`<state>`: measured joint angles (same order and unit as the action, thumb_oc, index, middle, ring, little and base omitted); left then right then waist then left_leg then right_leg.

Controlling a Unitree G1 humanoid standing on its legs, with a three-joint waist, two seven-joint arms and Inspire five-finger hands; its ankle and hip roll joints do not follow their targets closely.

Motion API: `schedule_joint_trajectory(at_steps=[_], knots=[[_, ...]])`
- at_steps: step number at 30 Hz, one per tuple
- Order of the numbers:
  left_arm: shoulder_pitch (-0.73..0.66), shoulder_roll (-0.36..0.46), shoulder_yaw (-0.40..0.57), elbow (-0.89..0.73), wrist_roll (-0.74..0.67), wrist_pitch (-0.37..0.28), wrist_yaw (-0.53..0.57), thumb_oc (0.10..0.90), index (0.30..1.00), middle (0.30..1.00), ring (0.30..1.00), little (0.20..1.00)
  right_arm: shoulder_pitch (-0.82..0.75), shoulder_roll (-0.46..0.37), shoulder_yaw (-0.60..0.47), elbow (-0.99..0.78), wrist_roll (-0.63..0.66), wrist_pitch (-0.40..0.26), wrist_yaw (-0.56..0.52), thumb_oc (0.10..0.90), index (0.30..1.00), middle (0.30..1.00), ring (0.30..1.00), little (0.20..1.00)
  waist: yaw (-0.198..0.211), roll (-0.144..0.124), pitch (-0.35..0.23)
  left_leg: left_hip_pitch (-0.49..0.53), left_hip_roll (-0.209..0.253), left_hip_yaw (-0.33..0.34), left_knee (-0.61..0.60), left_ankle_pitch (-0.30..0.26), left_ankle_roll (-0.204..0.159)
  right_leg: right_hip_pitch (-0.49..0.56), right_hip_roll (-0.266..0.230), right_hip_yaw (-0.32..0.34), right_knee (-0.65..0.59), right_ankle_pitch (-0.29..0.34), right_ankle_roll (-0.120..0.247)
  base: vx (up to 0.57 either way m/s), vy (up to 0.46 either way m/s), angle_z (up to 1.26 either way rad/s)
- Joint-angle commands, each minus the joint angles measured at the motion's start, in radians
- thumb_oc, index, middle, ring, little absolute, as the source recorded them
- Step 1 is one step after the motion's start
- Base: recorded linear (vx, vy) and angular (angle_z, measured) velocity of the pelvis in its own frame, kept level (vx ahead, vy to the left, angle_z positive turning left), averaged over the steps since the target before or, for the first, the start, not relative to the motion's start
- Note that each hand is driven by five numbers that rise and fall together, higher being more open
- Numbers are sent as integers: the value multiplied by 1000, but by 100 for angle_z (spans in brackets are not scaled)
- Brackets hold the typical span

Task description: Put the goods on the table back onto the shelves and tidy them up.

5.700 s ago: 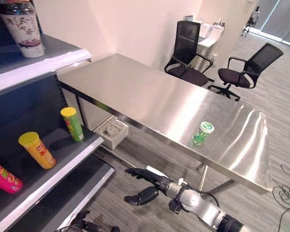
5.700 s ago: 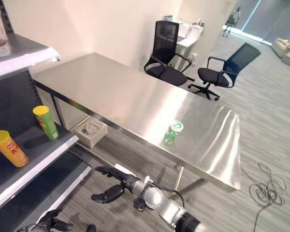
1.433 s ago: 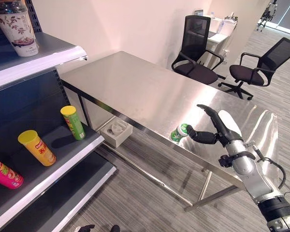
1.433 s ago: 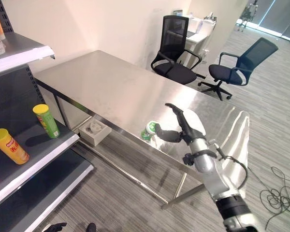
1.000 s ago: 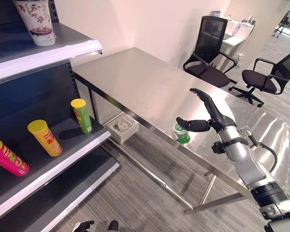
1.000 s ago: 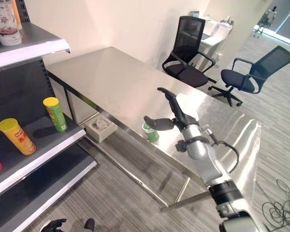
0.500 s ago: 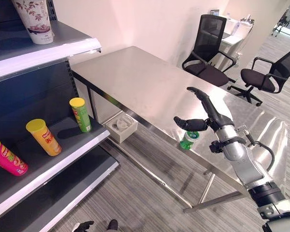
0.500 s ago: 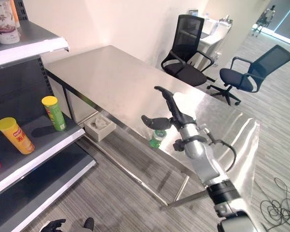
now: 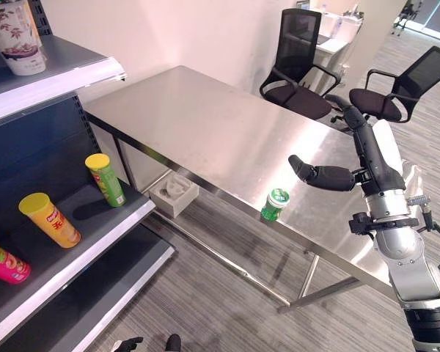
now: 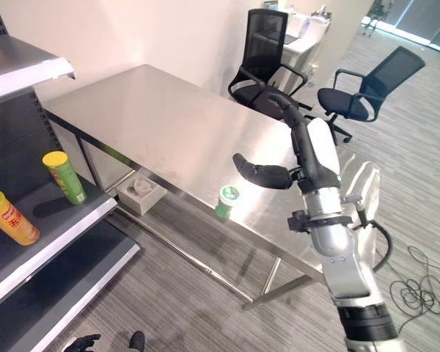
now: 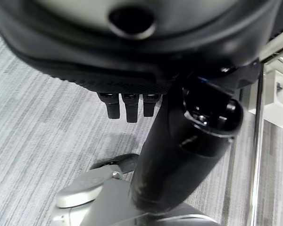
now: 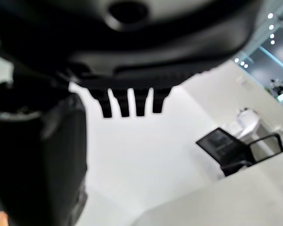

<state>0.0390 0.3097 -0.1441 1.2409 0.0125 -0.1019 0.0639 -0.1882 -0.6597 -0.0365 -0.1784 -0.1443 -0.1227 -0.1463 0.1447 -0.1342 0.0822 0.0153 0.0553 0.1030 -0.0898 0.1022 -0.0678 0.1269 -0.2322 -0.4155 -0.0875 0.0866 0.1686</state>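
Note:
A small green can with a white-rimmed lid (image 9: 274,205) stands at the front edge of the steel table (image 9: 198,125). Nothing touches it. My right hand (image 9: 372,158) hovers above the table to the right of the can, open, with the fingers stretched upward and the thumb (image 9: 319,177) pointing toward the can. Its wrist view looks past straight fingers (image 12: 128,104) at a wall. My left hand (image 11: 127,106) hangs low over the floor, open and holding nothing. On the shelf (image 9: 95,246) to the left are a green tube (image 9: 106,180), a yellow tube (image 9: 50,220) and a pink tube (image 9: 4,260).
A printed cup (image 9: 18,37) stands on the upper shelf board. A white box (image 9: 174,194) sits on the floor under the table beside the shelf. Two black office chairs (image 9: 297,51) stand behind the table.
My right hand's thumb was against the can, which was nudged along the table's front edge. The hand has since risen up and to the right, leaving the can free. The camera shifted.

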Motion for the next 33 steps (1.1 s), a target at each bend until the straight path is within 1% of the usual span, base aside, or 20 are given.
schedule_joint_trajectory(at_steps=[1, 4, 5, 6, 9, 12, 17, 24, 33], knots=[[-43, -36, -30, 38, 18, -24, 7, 800, 900, 900, 900, 900, -72, -42, -30, -98, 115, -88, -30, 800, 900, 900, 900, 900, 21, 24, -94, 4, 11, -20, 2, -110, 25, -20, -32, 48, 77, -19, 50, -22, -20, -6], [-42, -37, -20, 46, 11, -23, 7, 800, 900, 900, 900, 900, -57, -35, -21, -120, 154, -92, -5, 800, 900, 900, 900, 900, 16, 26, -96, 7, 12, -19, 2, -110, 23, -19, -31, 49, 77, -20, 49, 0, 0, 0], [-42, -38, -11, 52, 5, -21, 6, 800, 900, 900, 900, 900, -38, -23, -17, -134, 199, -98, 14, 800, 900, 900, 900, 900, 13, 27, -97, 8, 12, -18, 2, -109, 22, -18, -31, 50, 76, -20, 48, 0, 0, 0], [-42, -38, -11, 52, 5, -21, 6, 800, 900, 900, 900, 900, -37, -23, -18, -135, 200, -98, 15, 800, 900, 900, 900, 900, 13, 27, -98, 8, 12, -18, 2, -109, 22, -18, -31, 50, 76, -20, 48, 0, 0, 0], [-43, -41, 4, 65, 1, -20, 5, 800, 900, 900, 900, 900, 21, 3, 1, -166, 296, -105, 61, 800, 900, 900, 900, 900, -1, 31, -98, 9, 13, -13, 2, -107, 19, -19, -32, 52, 77, -20, 47, 0, 0, 0], [-43, -40, 10, 68, 6, -22, 3, 800, 900, 900, 900, 900, 55, 7, 6, -178, 321, -105, 87, 800, 900, 900, 900, 900, -7, 34, -99, 11, 14, -9, 2, -107, 17, -20, -33, 53, 77, -19, 48, 0, 0, 0], [-42, -39, 12, 68, 17, -25, 1, 800, 900, 900, 900, 900, 102, 5, 7, -190, 324, -100, 112, 800, 900, 900, 900, 900, -17, 38, -101, 13, 16, -6, 2, -107, 14, -20, -38, 54, 75, -18, 49, 0, 0, 0], [-38, -45, 17, 69, 15, -28, 3, 800, 900, 900, 900, 900, 127, 2, -31, -208, 285, -103, 104, 800, 900, 900, 900, 900, -32, 46, -99, 17, 19, 0, 2, -107, 11, -17, -42, 55, 69, -15, 50, -8, -10, -2], [-41, -48, 1, 62, 19, -31, -4, 800, 900, 900, 900, 900, 160, 21, 17, -159, 285, -81, 141, 800, 900, 900, 900, 900, -41, 50, -93, 17, 18, 3, 2, -106, 12, -19, -41, 58, 67, -13, 48, 0, -2, -1]])
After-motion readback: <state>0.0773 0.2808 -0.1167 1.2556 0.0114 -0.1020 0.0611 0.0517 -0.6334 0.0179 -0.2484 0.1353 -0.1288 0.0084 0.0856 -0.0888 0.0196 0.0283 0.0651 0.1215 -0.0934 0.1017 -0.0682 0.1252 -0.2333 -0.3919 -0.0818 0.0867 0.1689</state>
